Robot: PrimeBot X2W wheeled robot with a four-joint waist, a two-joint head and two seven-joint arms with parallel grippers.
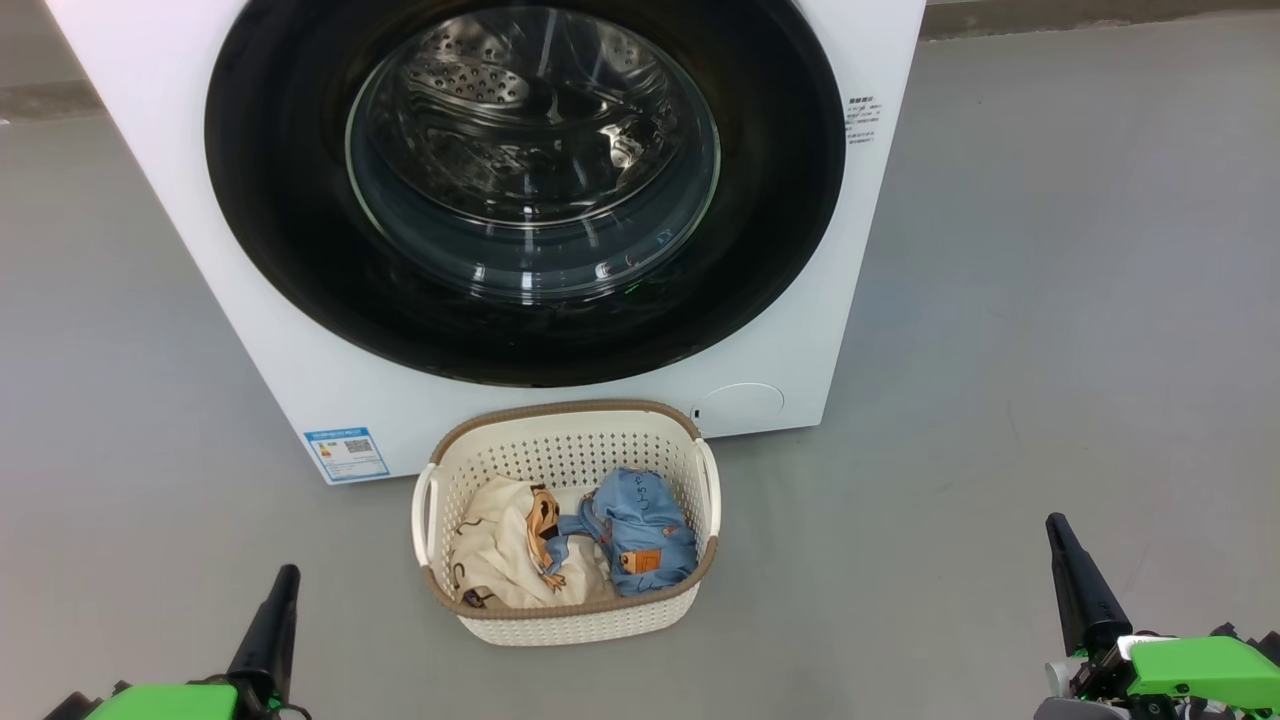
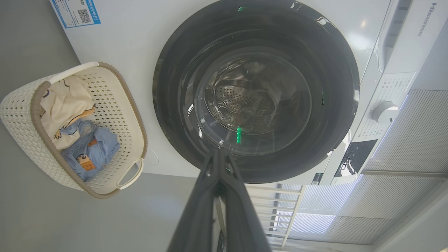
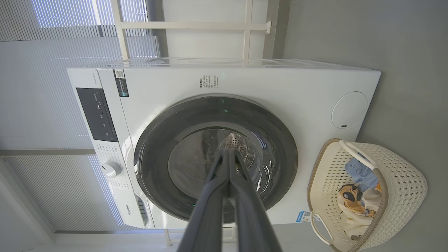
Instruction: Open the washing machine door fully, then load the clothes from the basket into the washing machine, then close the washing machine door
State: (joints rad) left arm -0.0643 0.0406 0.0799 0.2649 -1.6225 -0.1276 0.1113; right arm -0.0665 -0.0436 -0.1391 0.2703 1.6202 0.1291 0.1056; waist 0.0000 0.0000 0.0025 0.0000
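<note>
1. The left fingers rise at the lower left of the head view, pressed together and holding nothing. The right fingers at the lower right are also together and empty.
2. The basket stands on the grey floor between them. It is at about 2 o'clock from the left fingers and 10 o'clock from the right fingers, well apart from both.
3. The clothes lie inside it. The cream garment is on the 9 o'clock side and the blue garment on the 3 o'clock side, and the two touch.
4. The washing machine door is at 12 o'clock from the basket, shut flush in the white front of the washing machine. The steel drum shows through its glass.
5. The basket stands just beside the machine's base, between the fingers and the door's lower rim. A blue label sticker is at its 10 o'clock and a round service flap at its 1 o'clock.
6. The right wrist view takes in the machine's dark control panel, a white knob and window blinds. In each wrist view the closed fingers overlap the door.
</note>
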